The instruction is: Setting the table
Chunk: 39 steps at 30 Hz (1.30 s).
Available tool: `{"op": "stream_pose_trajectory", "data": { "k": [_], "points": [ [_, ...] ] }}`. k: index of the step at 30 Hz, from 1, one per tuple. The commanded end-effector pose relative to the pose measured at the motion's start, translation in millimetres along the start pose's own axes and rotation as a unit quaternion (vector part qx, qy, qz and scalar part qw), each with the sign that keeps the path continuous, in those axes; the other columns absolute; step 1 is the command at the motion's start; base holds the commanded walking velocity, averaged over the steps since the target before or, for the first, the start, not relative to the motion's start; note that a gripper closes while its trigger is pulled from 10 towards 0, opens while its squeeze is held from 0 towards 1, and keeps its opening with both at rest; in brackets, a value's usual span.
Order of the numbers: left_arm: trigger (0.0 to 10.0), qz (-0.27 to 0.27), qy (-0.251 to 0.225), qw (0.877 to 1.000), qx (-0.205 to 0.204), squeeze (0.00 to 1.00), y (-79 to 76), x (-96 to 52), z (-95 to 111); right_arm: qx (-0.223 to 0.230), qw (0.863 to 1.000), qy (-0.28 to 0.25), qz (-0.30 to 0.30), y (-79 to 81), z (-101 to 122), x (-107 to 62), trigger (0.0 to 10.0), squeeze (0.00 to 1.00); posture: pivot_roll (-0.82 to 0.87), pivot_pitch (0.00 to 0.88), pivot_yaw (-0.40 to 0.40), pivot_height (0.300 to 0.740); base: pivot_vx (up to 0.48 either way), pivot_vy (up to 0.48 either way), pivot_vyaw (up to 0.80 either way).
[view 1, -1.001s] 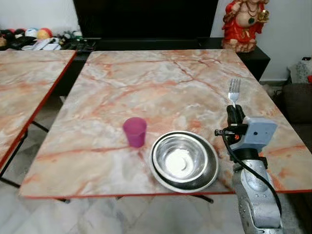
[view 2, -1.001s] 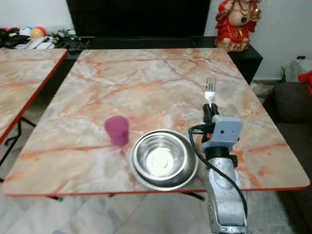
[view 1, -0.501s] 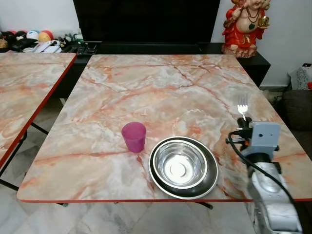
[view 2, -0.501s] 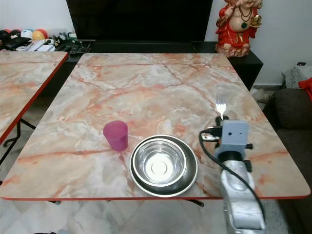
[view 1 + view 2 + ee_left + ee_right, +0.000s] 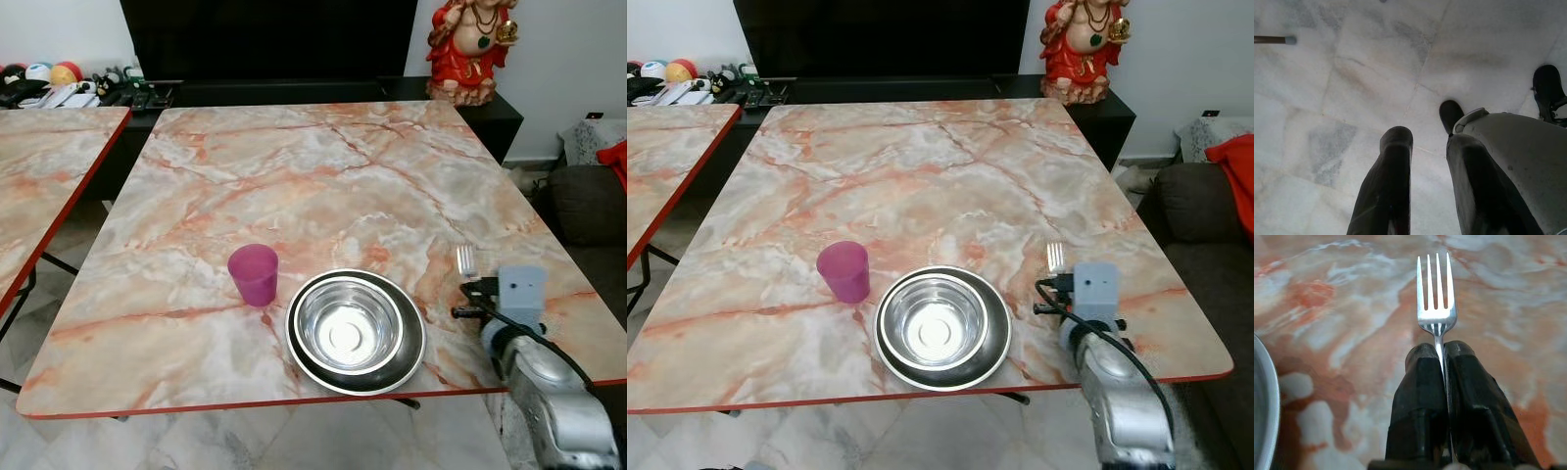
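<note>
At 3 o'clock of the bowl (image 5: pixel 356 331), our right gripper (image 5: pixel 1439 363) pinches the fork (image 5: pixel 1436 298) over the surface (image 5: pixel 294 176); a tilted release could knock the bowl's rim.

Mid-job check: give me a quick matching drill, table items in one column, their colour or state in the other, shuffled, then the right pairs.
Things:
1. cup
2. bowl
3. fork
4. left tool

States:
A. pinched in the right tool, tines pointing away from the robot
B. shiny steel, sitting on a round plate
C. magenta, upright, left of the bowl
D. hanging over the tiled floor

Pairs: 1-C, 2-B, 3-A, 4-D
</note>
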<state>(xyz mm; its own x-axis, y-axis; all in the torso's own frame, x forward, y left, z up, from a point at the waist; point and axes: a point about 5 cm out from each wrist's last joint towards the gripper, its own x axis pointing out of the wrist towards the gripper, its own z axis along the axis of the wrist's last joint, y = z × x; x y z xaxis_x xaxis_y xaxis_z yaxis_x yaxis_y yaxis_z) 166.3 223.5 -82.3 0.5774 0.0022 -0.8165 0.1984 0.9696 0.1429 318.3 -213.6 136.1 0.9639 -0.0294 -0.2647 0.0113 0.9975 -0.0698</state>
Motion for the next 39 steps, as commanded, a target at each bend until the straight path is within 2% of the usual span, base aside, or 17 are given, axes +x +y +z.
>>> {"op": "stream_pose_trajectory", "data": {
  "k": [1,7,17,26,39],
  "points": [
    [10.0,0.000,0.026,1.000,-0.002,0.00,1.3,-2.5,-11.6,0.004,1.000,0.002,0.007,3.7,3.3,2.6,10.0,0.00,-0.08,0.150,0.019,0.740,0.000,0.000,0.00],
    [10.0,0.000,0.024,1.000,0.001,0.00,3.0,-2.3,-9.9,0.006,1.000,0.007,0.006,1.9,4.2,9.1,10.0,0.00,-0.07,0.145,0.027,0.740,0.000,0.000,0.00],
    [10.0,-0.003,0.018,1.000,0.008,0.00,2.3,-1.0,-5.0,0.013,1.000,0.010,0.013,10.8,-0.3,18.9,10.0,0.00,-0.06,0.144,0.033,0.740,0.000,0.000,0.00],
    [10.0,-0.003,0.018,1.000,0.009,0.00,3.8,-1.8,-6.4,0.016,1.000,0.004,0.026,20.4,5.2,29.4,10.0,0.00,-0.06,0.165,0.036,0.740,0.000,0.000,0.00],
    [10.0,-0.003,0.013,1.000,0.008,0.00,5.8,-1.5,-3.7,0.013,0.999,0.004,0.031,22.3,4.7,38.1,10.0,0.00,-0.05,0.179,0.038,0.740,0.000,0.000,0.00]
  ]
}}
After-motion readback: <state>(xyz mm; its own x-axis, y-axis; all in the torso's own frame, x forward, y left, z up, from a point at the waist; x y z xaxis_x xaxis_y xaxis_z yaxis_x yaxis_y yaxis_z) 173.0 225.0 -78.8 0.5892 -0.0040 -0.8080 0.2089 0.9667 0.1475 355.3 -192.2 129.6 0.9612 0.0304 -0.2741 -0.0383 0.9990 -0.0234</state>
